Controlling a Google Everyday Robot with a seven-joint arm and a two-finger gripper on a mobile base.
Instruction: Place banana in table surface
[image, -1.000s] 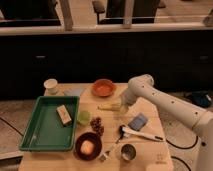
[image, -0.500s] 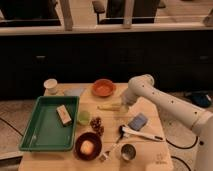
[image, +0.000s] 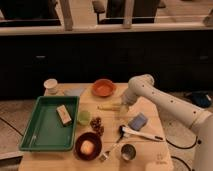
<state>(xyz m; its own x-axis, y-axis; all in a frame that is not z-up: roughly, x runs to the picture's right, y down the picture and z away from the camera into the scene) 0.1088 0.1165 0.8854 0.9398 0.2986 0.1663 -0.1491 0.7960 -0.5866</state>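
The banana (image: 108, 107) is slim and pale yellow. It lies flat on the table surface (image: 152, 111), just in front of the orange bowl. My gripper (image: 122, 104) is at the end of the white arm, low over the table at the banana's right end. The gripper's body hides where it meets the banana, so I cannot tell whether it holds the fruit.
A green tray (image: 35, 132) with a tan block (image: 63, 114) fills the left. Around the banana are an orange bowl (image: 103, 87), a white cup (image: 50, 85), a green cup (image: 83, 117), grapes (image: 96, 125), a blue sponge (image: 138, 120), a brush (image: 139, 133), a metal cup (image: 128, 151) and a dark bowl (image: 87, 146).
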